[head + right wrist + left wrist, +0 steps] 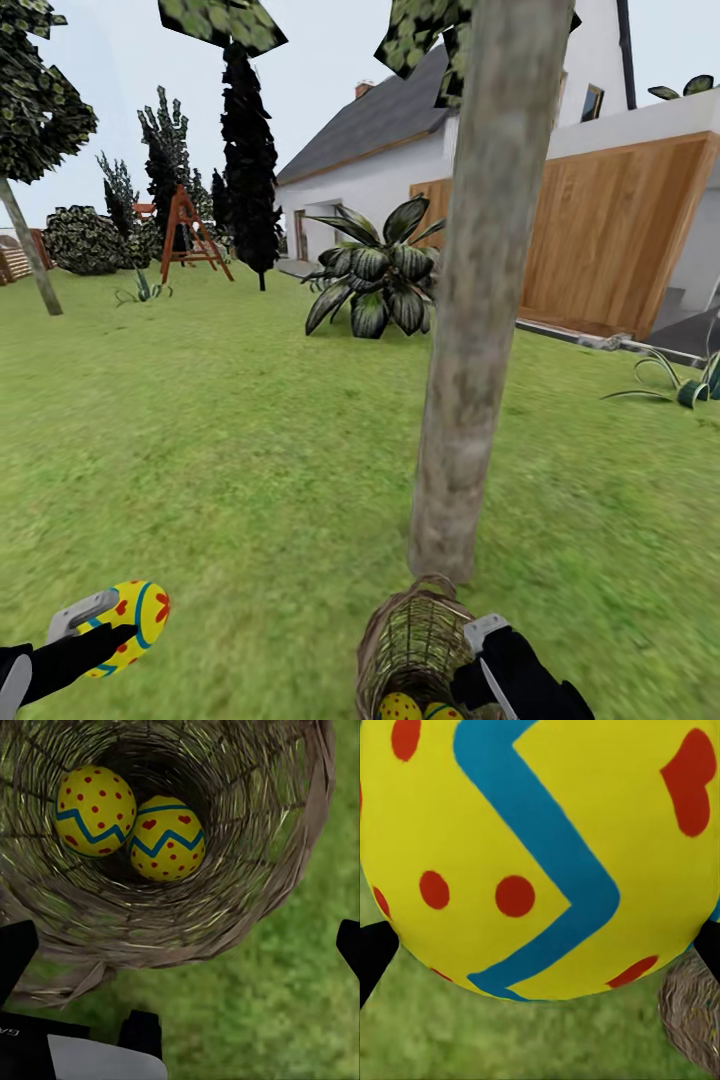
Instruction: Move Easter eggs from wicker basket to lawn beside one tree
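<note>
Left gripper (105, 625) low at the left, fingers clamped on something; right gripper (478, 668) spread wide.

One Easter egg (135, 615), yellow with a blue zigzag band and red dots and hearts, is sitting clamped between the fingers of the left gripper (105, 625), held above the lawn (250, 450). The other two eggs (95, 811) (166, 838) are lying side by side, touching, at the bottom of the wicker basket (415, 640), directly beneath the right gripper (480, 660). The brown woven basket is standing upright on the grass, just ahead of that gripper and right against the foot of the tree (480, 300), whose mottled grey-brown trunk is rising straight up beyond it.
</note>
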{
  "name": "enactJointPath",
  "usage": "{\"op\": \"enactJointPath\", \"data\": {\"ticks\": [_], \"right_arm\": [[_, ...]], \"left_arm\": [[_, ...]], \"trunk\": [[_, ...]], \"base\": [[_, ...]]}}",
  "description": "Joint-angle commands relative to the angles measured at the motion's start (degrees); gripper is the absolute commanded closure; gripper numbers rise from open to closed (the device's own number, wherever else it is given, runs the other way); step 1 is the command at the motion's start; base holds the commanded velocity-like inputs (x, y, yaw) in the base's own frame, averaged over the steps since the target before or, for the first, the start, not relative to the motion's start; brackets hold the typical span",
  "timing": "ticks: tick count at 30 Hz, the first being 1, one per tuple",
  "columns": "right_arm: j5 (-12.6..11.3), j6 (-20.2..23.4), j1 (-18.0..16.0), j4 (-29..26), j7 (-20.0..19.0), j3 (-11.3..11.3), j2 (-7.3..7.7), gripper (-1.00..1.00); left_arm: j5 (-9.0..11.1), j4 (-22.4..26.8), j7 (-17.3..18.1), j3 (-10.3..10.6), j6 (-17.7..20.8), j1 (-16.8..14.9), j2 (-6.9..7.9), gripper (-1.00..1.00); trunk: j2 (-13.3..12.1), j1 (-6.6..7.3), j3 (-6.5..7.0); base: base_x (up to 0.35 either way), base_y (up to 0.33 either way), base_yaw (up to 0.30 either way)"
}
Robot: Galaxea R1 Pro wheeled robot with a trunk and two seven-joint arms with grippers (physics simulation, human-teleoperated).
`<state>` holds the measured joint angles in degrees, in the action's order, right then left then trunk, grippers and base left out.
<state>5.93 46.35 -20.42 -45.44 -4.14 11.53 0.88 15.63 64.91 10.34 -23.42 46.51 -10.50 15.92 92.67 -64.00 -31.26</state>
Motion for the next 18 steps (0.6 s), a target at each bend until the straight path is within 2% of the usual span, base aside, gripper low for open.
{"op": "enactJointPath", "data": {"ticks": [1, 3, 4, 5, 6, 8, 11, 18], "right_arm": [[0.5, 0.3, 0.0, -0.2, -0.4, 0.1, 0.38, -1.0], [0.5, 0.1, 0.0, -0.2, -0.4, 0.0, 0.89, -1.0], [0.5, 0.1, 0.0, -0.4, -0.5, -0.7, 2.22, -1.0], [0.4, 0.3, 0.0, -0.5, -0.8, -4.7, 6.13, -1.0], [0.4, 0.3, 0.0, -0.8, -0.9, -7.3, 7.31, -1.0], [0.6, 0.3, 0.0, -1.4, -0.9, -8.9, 8.01, -1.0], [1.1, 0.3, -0.1, -1.7, -0.9, -9.4, 8.29, -1.0], [1.3, 0.3, -0.1, -1.8, -0.8, -9.3, 8.21, -1.0]], "left_arm": [[-0.2, 0.0, 0.4, -0.2, 0.2, 0.0, 0.25, 1.0], [-0.1, 0.0, 0.4, -0.4, 0.3, 0.0, 1.64, 1.0], [0.0, 0.0, 0.5, -0.4, 0.3, 0.0, 2.36, 1.0], [0.0, 0.0, 0.4, -0.3, 0.3, 0.0, 2.53, 1.0], [0.0, 0.0, 0.4, -0.3, 0.2, 0.0, 2.5, 1.0], [-0.1, -0.1, 0.4, -0.2, 0.2, 0.0, 2.46, 1.0], [-0.2, -0.1, 0.4, -0.1, 0.2, 0.0, 2.38, 1.0], [-0.3, -0.9, 0.4, 0.2, 0.1, 0.0, 2.1, 1.0]], "trunk": [[0.0, 0.0, -0.06], [0.0, 0.0, -0.06], [0.0, 0.0, -0.06], [0.0, 0.0, -0.06], [0.0, 0.0, -0.06], [0.0, 0.0, -0.06], [0.0, 0.0, -0.06], [0.0, 0.0, -0.06]], "base": [[0.0, 0.33, 0.0], [0.0, 0.33, 0.0], [0.0, 0.33, 0.0], [0.0, 0.33, 0.0], [0.0, 0.33, 0.0], [0.0, 0.33, 0.0], [0.0, 0.267, 0.0], [0.0, 0.024, 0.0]]}}
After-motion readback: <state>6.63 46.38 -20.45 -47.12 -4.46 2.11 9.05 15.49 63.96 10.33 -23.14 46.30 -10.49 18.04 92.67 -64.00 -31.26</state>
